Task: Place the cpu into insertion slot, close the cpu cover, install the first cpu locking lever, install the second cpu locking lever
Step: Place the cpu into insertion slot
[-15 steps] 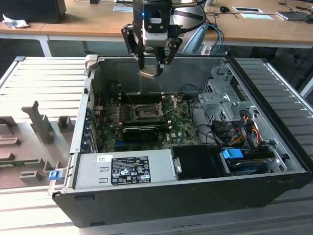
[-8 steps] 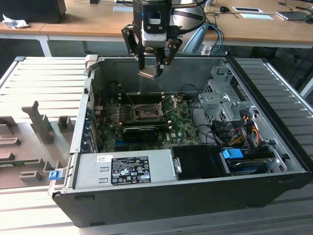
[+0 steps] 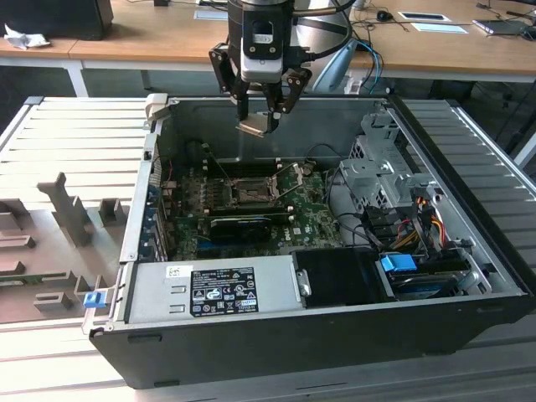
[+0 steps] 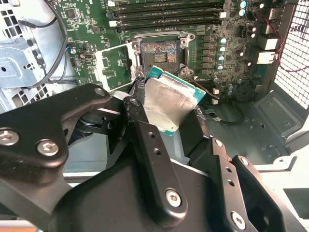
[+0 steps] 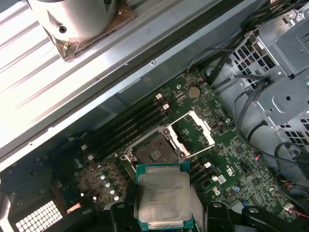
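The pincer clamps the cpu between its fingers, well above the insertion slot.

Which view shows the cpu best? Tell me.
The first wrist view: the cpu shows most of its silvery face. The second wrist view shows it tilted, partly hidden; the exterior view, small and nearly edge-on.

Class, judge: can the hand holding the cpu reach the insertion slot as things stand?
Probably yes: the cpu cover stands open, the insertion slot lies bare, nothing sits between it and the hand holding the cpu.
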Available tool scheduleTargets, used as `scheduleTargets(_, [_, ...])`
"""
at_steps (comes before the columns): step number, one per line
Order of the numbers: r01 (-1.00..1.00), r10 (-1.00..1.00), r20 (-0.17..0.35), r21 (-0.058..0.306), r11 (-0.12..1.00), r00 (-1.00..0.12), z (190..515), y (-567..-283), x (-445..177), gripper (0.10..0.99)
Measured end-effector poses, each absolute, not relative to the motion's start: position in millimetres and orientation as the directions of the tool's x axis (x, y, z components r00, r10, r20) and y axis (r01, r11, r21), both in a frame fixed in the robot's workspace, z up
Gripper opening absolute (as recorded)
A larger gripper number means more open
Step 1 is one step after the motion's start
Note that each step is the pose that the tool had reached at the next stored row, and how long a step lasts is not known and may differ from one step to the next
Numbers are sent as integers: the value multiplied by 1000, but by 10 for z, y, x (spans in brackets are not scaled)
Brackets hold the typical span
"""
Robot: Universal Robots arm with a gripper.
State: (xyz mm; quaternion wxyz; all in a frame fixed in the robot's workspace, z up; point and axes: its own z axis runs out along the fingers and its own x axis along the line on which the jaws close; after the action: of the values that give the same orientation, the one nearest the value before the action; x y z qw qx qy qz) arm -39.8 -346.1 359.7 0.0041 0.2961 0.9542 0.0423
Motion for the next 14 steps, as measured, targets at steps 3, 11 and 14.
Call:
scheduleTargets(3, [576,576,17,83,813,-817,3593,-3461,-398,529])
scheduleTargets(11, [605,605,17,83,792,-796,3578,-3461,-398,529])
scheduleTargets(14, [614,615,17,83,785,-788,3574,-3461,-398,529])
